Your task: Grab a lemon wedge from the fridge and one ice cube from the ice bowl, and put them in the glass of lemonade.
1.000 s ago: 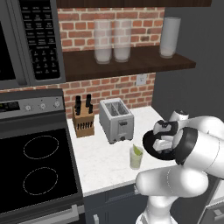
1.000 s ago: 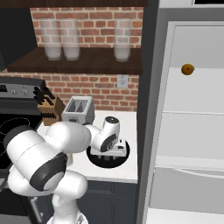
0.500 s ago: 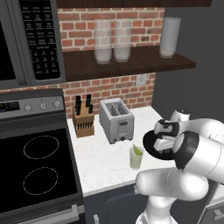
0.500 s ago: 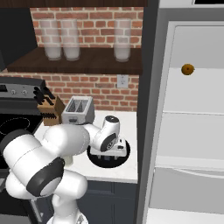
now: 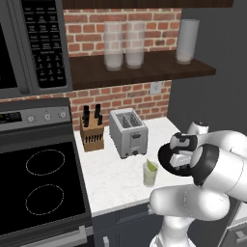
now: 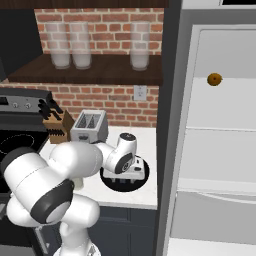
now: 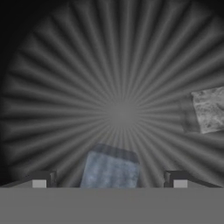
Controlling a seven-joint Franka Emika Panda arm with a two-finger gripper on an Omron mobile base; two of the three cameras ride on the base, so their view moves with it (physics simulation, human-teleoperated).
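Note:
My gripper [image 7: 109,179] hangs open inside the black ice bowl [image 7: 61,87], pointing down. A blue-grey ice cube [image 7: 111,168] lies between the fingertips [image 7: 40,180], with a gap on each side. A second, paler ice cube [image 7: 209,109] rests off to the right. From the base views the hand [image 5: 182,150] covers much of the ice bowl [image 5: 164,163] on the counter. The glass of lemonade [image 5: 149,174] stands just left of the bowl with a lemon wedge [image 5: 152,165] at its rim. The fridge [image 6: 220,150] stands open to the right.
A toaster [image 5: 128,132] and a knife block [image 5: 91,134] sit at the back of the counter, and the stove top [image 5: 38,183] lies to the left. Frosted glasses [image 5: 123,46] stand on the shelf above. An orange-brown ball [image 6: 214,79] rests on a fridge shelf.
The hand has stayed over the ice bowl with hardly any movement. The arm's elbow has shifted slightly.

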